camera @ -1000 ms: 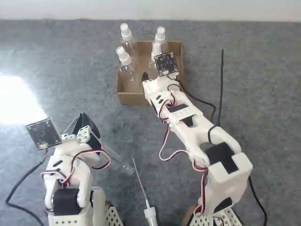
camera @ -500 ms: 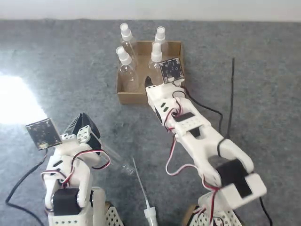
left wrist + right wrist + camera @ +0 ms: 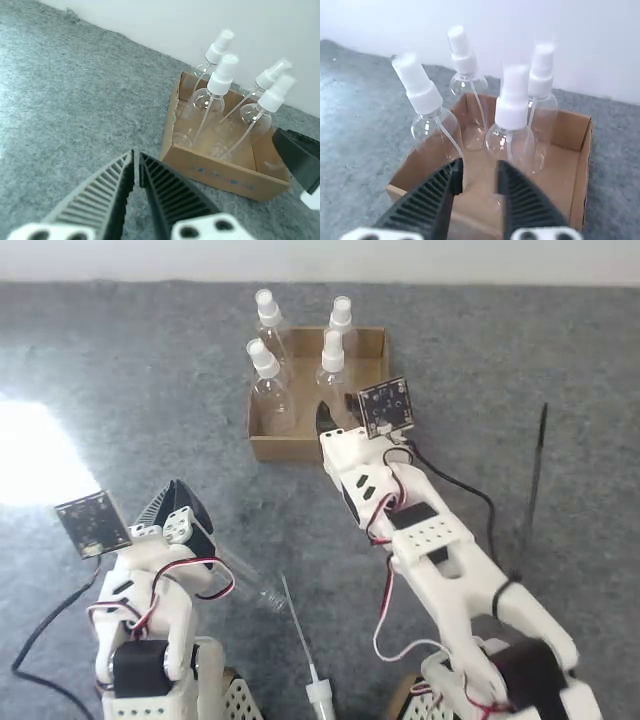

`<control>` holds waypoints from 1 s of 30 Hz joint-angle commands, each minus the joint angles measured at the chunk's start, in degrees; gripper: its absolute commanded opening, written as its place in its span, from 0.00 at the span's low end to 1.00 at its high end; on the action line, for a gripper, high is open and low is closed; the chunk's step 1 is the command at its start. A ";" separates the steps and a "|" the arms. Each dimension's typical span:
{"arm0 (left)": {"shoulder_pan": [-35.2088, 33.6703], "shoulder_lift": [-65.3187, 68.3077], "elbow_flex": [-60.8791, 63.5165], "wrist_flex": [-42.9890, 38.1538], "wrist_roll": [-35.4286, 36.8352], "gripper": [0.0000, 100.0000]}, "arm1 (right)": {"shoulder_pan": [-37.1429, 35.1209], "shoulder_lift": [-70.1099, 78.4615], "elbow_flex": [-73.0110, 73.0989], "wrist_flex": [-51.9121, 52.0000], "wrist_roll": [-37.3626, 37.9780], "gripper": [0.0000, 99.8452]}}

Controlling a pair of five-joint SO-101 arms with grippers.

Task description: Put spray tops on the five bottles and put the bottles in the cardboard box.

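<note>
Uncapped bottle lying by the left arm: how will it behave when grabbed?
The bottle lies on its side and looks round, so a nudge probably rolls it. Clear and seemingly empty, so likely light; its smooth wall may slip in a grip.

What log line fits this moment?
box: four capped bottles | table: fifth bottle uncapped, spray top beside | left jaws: shut, empty | right jaws: open, empty, at box front

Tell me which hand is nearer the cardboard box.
Right. The right hand hovers at the front wall of the cardboard box; the left hand sits far back.
</note>
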 commanded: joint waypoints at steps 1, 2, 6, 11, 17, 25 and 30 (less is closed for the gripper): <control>-0.26 -1.05 -0.57 -0.18 -0.44 0.01 | -0.31 -7.52 0.53 2.24 0.09 0.02; -0.26 -1.05 -0.57 -0.18 -0.44 0.01 | -0.40 -8.75 0.53 4.18 0.09 0.01; -0.26 -1.05 -0.57 -0.18 -0.44 0.01 | -1.36 -15.60 0.53 12.26 0.00 0.01; -0.35 -1.05 -0.57 -0.18 -0.44 0.01 | -4.62 -25.80 0.62 24.75 0.09 0.01; -3.87 -1.05 -1.01 -0.18 -0.44 0.01 | -7.69 -34.51 0.62 33.89 0.09 0.01; -14.86 -1.05 -2.95 -1.49 -0.35 0.01 | -12.44 -36.88 -0.62 42.33 3.52 0.01; -15.74 -1.05 -3.03 -1.67 -0.26 0.01 | -15.34 -36.88 -7.12 55.08 4.04 0.01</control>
